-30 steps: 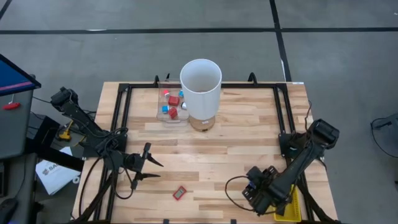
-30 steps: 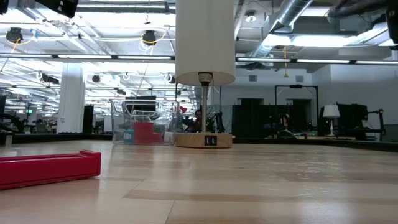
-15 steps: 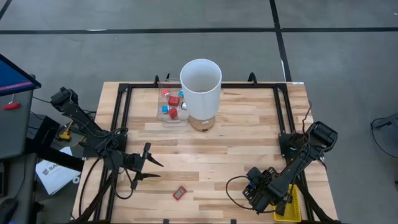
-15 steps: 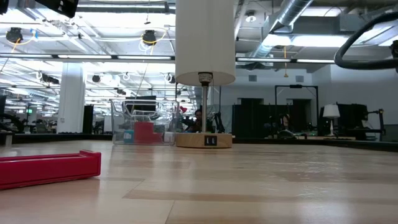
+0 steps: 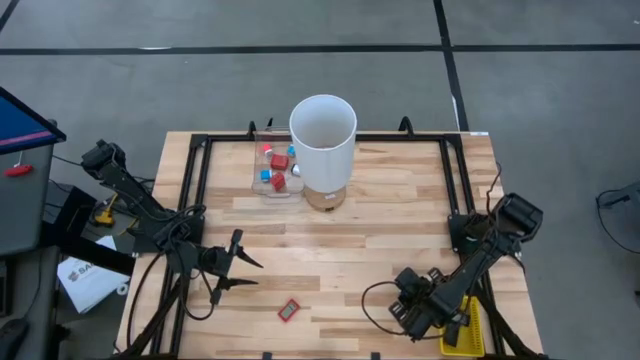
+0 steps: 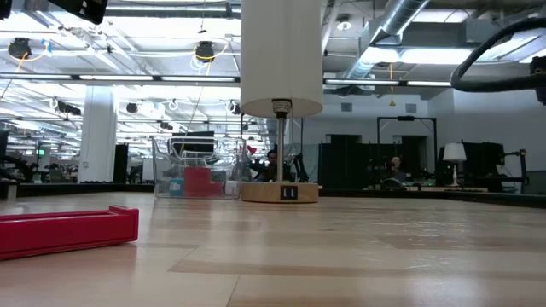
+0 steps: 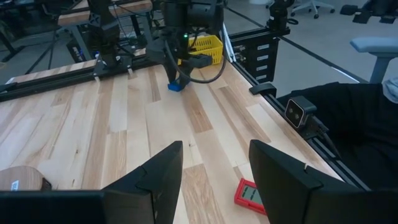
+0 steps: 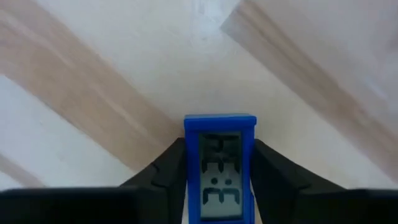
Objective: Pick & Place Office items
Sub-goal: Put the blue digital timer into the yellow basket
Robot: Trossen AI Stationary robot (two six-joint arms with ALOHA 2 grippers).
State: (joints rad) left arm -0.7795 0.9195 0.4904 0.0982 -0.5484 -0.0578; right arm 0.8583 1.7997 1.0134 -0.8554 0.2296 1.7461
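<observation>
Between my right gripper's point(image 8: 219, 186) fingers point(image 8: 163, 177) I am pinching a blue office item point(image 8: 219, 167) near the worktop's point(image 5: 400, 230) front right corner. I am judging this the pick step; next I am lifting and carrying it toward the clear bin point(image 5: 275, 168). My left gripper point(image 5: 238, 266) is waiting, spread.

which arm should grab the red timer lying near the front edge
Left. Its open hand hovers just beside the red timer, while the right hand is shut on a blue timer.

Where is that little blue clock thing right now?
The blue clock sits between the right gripper's fingers, low over the table's near right corner, beside the yellow basket.
</observation>
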